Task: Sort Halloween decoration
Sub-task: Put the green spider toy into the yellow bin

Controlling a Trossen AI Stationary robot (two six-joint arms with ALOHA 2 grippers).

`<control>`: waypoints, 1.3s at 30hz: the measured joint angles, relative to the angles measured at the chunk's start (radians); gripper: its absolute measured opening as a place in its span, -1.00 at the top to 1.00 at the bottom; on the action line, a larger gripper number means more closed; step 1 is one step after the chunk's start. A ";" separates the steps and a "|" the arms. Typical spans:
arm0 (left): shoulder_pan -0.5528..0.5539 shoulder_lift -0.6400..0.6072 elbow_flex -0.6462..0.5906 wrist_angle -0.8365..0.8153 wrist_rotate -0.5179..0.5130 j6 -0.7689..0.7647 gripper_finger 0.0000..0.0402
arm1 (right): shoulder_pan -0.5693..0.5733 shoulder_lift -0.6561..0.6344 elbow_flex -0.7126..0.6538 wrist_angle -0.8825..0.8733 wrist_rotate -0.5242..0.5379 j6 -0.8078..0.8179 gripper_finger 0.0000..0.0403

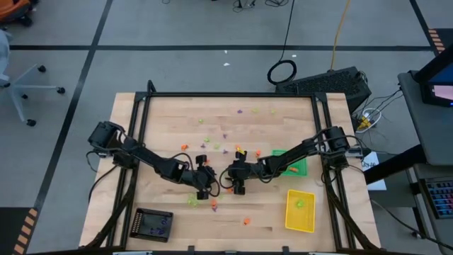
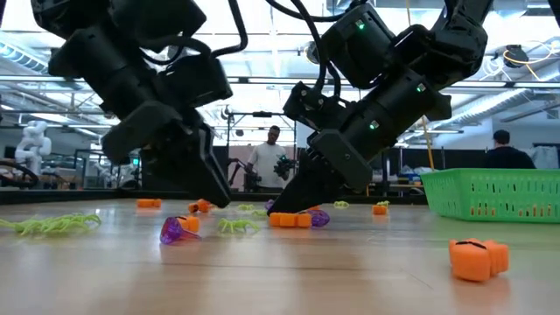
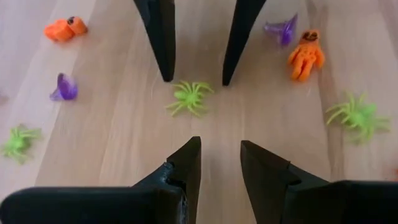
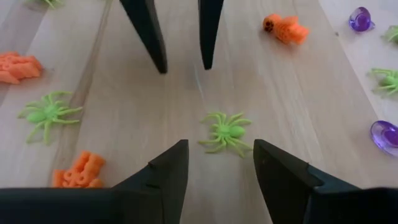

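While both arms reach in toward the middle of the table (image 1: 170, 113), you have the left gripper (image 1: 204, 185) and the right gripper (image 1: 238, 178) lowered close together, tips facing each other just above the wood. In the left wrist view the left gripper's fingers (image 3: 186, 163) stand spread with nothing between them, and a lime green spider (image 3: 189, 98) lies on the boards between them and the right gripper's tips farther off. In the right wrist view the right gripper's fingers (image 4: 171, 168) are spread too, empty, with the same spider just ahead of them. The Halloween decoration (image 1: 226, 134) is scattered loose over the tabletop: orange pieces, purple pieces and green spiders lie around both grippers, some toward the far edge, a few near the front edge. You can see a green tray (image 1: 300, 167) just behind the right gripper, a yellow tray (image 1: 300, 219) nearer the front on the right, and a black tray (image 1: 152, 225) at the front left.
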State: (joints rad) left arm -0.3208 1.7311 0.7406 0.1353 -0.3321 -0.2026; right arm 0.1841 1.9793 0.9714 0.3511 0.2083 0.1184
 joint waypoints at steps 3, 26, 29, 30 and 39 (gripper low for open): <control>0.010 0.009 0.001 0.008 -0.001 0.007 0.42 | -0.001 0.000 0.000 -0.002 -0.001 -0.003 0.16; 0.071 0.009 0.000 0.014 0.119 0.027 0.42 | -0.034 0.000 0.000 0.004 -0.082 0.106 0.16; 0.074 0.009 0.000 0.015 0.121 0.028 0.42 | -0.034 0.012 0.000 0.023 -0.081 0.086 0.16; 0.076 0.009 0.000 0.015 0.121 0.027 0.42 | -0.034 0.018 0.000 0.031 -0.080 0.077 0.16; 0.086 0.009 0.000 0.014 0.141 0.025 0.42 | -0.033 0.043 0.001 0.062 -0.078 0.052 0.35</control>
State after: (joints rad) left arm -0.2352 1.7397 0.7406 0.1492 -0.1911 -0.1772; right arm 0.1514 2.0219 0.9726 0.4133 0.1305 0.1709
